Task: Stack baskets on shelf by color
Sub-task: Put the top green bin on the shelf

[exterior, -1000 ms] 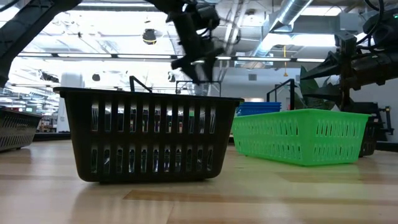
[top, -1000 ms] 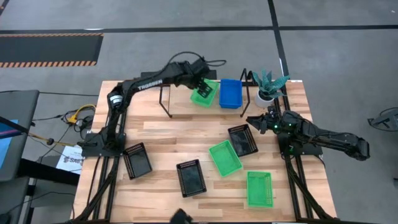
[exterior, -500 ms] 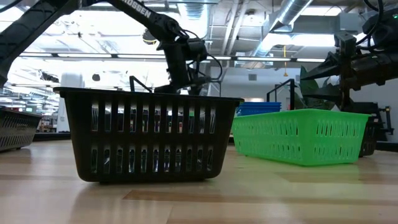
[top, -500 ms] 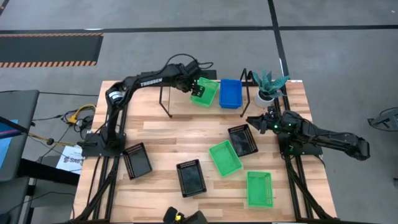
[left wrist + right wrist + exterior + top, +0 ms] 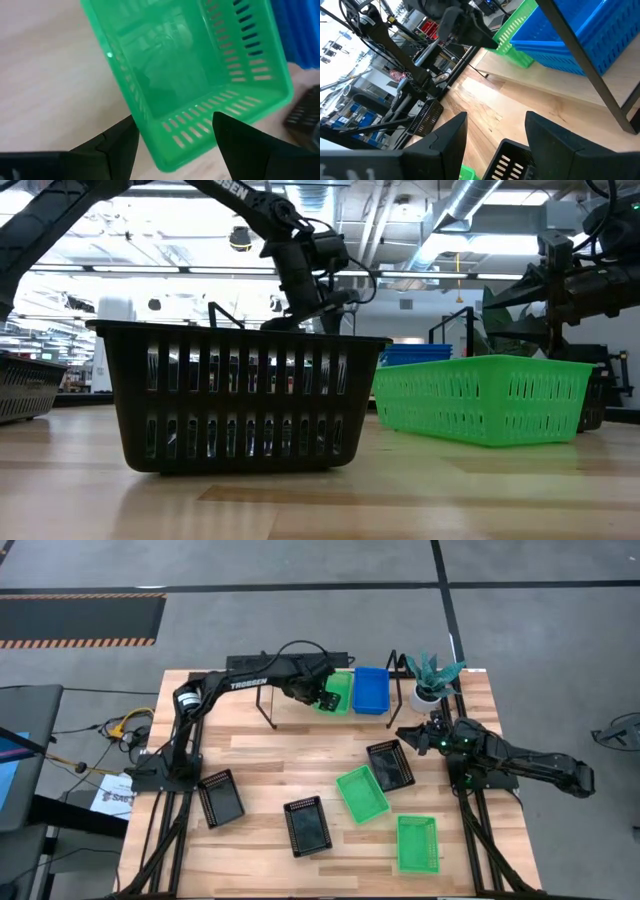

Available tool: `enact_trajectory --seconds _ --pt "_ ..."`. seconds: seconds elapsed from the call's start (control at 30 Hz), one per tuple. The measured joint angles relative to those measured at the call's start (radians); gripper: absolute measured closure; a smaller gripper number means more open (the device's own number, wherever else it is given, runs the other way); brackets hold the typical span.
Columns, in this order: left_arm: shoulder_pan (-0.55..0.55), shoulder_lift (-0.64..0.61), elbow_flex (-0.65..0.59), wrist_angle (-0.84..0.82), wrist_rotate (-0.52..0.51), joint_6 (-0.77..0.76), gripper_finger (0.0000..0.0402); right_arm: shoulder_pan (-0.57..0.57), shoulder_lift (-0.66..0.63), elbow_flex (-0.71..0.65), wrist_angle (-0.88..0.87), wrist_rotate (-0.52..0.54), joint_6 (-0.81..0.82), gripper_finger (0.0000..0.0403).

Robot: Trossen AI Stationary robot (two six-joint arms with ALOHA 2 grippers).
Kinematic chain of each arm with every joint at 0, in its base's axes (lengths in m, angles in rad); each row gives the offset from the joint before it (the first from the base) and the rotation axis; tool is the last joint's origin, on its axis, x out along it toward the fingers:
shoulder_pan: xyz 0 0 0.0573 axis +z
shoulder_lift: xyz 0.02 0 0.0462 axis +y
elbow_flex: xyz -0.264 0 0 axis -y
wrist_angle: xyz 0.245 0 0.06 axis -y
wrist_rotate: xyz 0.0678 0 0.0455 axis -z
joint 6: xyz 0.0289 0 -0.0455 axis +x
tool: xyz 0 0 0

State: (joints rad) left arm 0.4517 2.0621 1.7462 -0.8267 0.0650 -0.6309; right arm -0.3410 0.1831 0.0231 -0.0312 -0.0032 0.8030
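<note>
My left fingers (image 5: 175, 142) stand apart, one on each side of the near short wall of a green basket (image 5: 190, 75), and I cannot tell whether either pad is touching it. That basket is a shallow rectangular tray of glossy bright green plastic, with rows of short slots cut through its walls and a smooth, shiny floor; it sits on the pale wood of the shelf (image 5: 290, 695), skewed relative to my fingers. From above, the same green basket (image 5: 338, 692) lies just beside a blue basket (image 5: 370, 690) on the shelf, the blue one on the side away from my left arm. My right fingers (image 5: 495, 137) are also spread apart and hold nothing; they hang near the end of the shelf, where a potted plant (image 5: 432, 680) stands, with a black basket (image 5: 389, 764) just below and in front of them on the surface (image 5: 270, 755). Past my right fingertips I see the blue basket's slotted wall (image 5: 580, 35) on the shelf. Farther from both pairs of fingers, loose on the surface, lie a second green basket (image 5: 361, 793), a third green basket (image 5: 417, 843), a black basket in the middle (image 5: 306, 826) and another black basket (image 5: 221, 797) near my left arm's base. All share the same slotted, shallow shape.
</note>
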Motion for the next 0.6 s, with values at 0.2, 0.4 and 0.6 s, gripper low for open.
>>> enact_trajectory --seconds 0.2,0.4,0.6 --pt "-0.015 0.0 0.0 -0.004 0.035 -0.033 0.0164 0.0 0.0 0.0 0.0 0.0 -0.001 0.0179" --pt "-0.015 0.0 0.04 -0.004 0.059 -0.047 0.0164 0.0 0.0 0.0 0.0 0.0 -0.001 0.0179" --pt "-0.015 0.0 0.098 -0.004 0.063 -0.047 0.0164 0.0 0.0 0.0 0.0 0.0 -0.001 0.0179"
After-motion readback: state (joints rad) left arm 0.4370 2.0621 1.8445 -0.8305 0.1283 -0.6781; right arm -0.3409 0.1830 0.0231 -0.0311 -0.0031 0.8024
